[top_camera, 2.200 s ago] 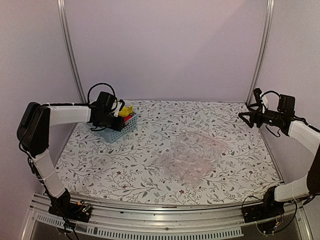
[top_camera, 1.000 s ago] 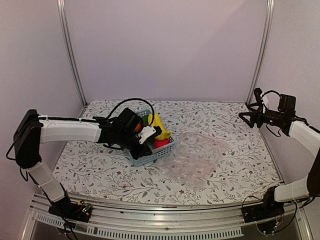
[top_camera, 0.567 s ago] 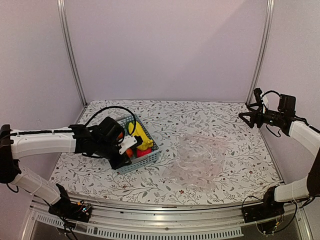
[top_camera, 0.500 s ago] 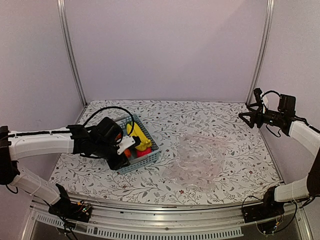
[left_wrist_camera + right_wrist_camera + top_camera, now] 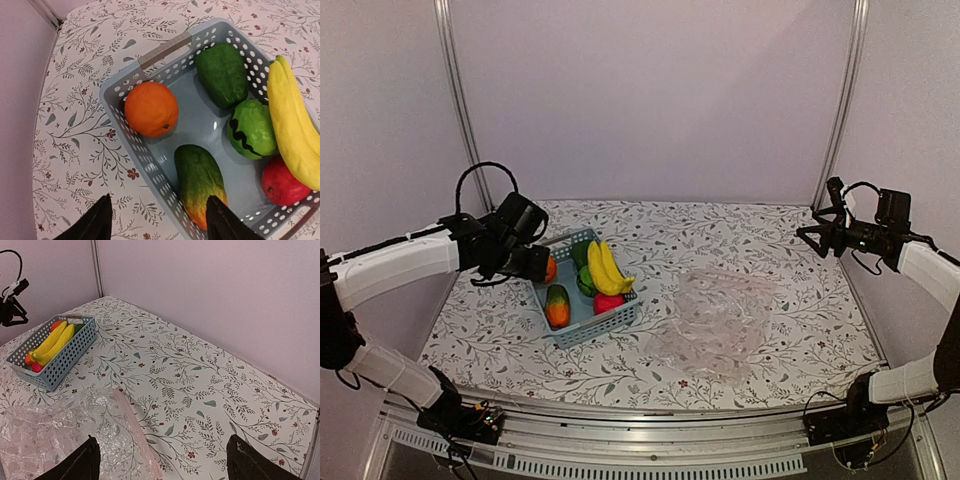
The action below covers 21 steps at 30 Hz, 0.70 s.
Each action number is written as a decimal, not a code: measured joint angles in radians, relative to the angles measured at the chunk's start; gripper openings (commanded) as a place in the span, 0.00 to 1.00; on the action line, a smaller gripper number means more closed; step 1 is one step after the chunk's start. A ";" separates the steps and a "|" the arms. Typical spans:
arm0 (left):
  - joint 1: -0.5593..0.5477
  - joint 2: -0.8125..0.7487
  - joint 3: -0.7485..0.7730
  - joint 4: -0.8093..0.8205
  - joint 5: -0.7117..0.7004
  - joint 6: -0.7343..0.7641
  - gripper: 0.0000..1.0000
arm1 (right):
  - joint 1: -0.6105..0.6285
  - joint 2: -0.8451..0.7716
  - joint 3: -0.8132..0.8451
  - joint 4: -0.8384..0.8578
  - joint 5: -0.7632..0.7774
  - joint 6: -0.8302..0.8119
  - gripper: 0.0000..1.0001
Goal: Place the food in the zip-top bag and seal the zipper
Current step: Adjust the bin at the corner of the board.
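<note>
Lilac walls enclose a counter (image 5: 750,240) covered in floral cloth. At about 9 o'clock from its centre, the left gripper (image 5: 159,210) hovers over the near-left rim of a light-blue slatted basket (image 5: 610,322). Its fingers are spread partway, with nothing between them and nothing touched. All the food lies in that basket: an orange (image 5: 151,109) at the left end, an orange-green piece (image 5: 557,305) beside it, two green pieces (image 5: 222,74) further in, then the bananas (image 5: 605,268) and a red piece (image 5: 282,182) against the right wall. At 3 o'clock from the basket and apart from it, the zip-top bag (image 5: 715,320) lies flat, crinkled and empty. A thicker strip along one edge in the right wrist view is probably the zipper (image 5: 137,435), and I cannot tell whether the mouth is open. At 2 o'clock, high over the far right corner, the right gripper (image 5: 816,236) hangs with its fingers spread wide and holds nothing. No filling has begun, so the step in hand looks like the first pick. The next move calls for lowering the left gripper over one piece, likely the orange, while the bag's mouth will need lifting open.
</note>
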 measured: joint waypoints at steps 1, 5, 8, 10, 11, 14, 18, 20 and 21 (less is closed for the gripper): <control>0.014 0.008 -0.003 -0.006 -0.008 -0.037 0.58 | 0.000 0.000 0.001 -0.003 0.000 0.000 0.86; 0.063 0.046 -0.035 -0.009 -0.004 -0.155 0.48 | 0.000 0.000 0.007 -0.012 -0.002 -0.002 0.86; 0.074 0.093 -0.049 -0.010 0.006 -0.208 0.39 | 0.000 0.003 0.014 -0.019 -0.003 -0.003 0.86; 0.074 0.129 -0.049 -0.008 0.017 -0.229 0.31 | 0.000 0.004 0.016 -0.021 -0.003 -0.004 0.86; 0.075 0.152 -0.049 -0.009 0.023 -0.236 0.27 | 0.000 0.004 0.016 -0.022 -0.003 -0.004 0.86; 0.079 0.195 -0.049 -0.005 0.044 -0.255 0.23 | 0.000 0.005 0.017 -0.027 -0.003 -0.007 0.86; 0.086 0.227 -0.049 0.022 0.068 -0.259 0.10 | 0.000 0.009 0.018 -0.029 -0.003 -0.008 0.86; 0.095 0.235 -0.043 0.034 0.068 -0.263 0.05 | 0.000 0.014 0.018 -0.030 -0.003 -0.008 0.85; 0.102 0.244 -0.037 0.043 0.070 -0.261 0.02 | 0.000 0.018 0.018 -0.031 -0.003 -0.009 0.85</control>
